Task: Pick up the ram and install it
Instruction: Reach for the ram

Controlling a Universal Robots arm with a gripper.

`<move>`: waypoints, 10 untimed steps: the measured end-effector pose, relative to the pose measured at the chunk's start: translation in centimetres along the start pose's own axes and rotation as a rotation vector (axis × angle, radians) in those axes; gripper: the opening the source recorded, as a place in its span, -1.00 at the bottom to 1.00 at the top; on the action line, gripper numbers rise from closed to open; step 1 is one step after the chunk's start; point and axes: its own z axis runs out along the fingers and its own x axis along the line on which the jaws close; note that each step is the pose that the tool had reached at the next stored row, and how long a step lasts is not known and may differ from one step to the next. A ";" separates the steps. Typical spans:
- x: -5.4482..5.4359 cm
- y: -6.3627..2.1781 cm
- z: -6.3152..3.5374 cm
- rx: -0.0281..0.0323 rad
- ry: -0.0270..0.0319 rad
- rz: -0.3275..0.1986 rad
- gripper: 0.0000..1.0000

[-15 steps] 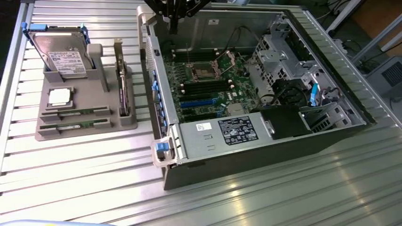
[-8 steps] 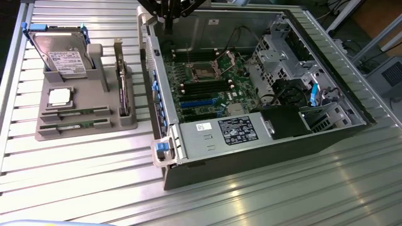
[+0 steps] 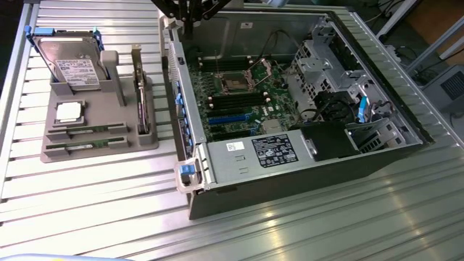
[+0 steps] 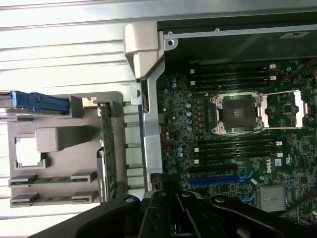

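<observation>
On the gray holder (image 3: 73, 156), at the exterior view's left of the open case (image 3: 290, 179), lies the ram (image 3: 86, 131), with a second ram (image 3: 86, 144) just beside it and parallel. Each is a long, narrow, thin green stick seen from above on its edge, with small pale specks along its length, and each sits in its own groove with a gray block gripping either end. The chips on their faces cannot be made out. The two sticks occupy the holder's front edge, the first one next to the square silver CPU (image 3: 69, 111) in its pocket. Behind that stands the hard drive (image 3: 73, 62), tilted upright, and the dark card (image 3: 140, 92) stands on edge along the holder's side nearest the case. The gripper (image 3: 190, 22) hangs over the far corner of the case, above its wall, well apart from both sticks. Its claw is closed, with nothing between the fingers. Inside the case the board (image 3: 254, 103) shows a metal socket (image 3: 236, 81), with long black slots (image 3: 232, 101) running on both sides of it. Holder and case rest on a ribbed metal table (image 3: 108, 206).
</observation>
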 end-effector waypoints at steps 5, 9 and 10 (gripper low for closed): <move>0.6 -0.04 -0.01 0.0001 0.0000 0.000 -0.80; 1.3 -0.10 -0.02 0.0000 0.0000 0.000 -0.80; 1.4 -0.11 -0.03 0.0001 0.0001 0.000 -0.80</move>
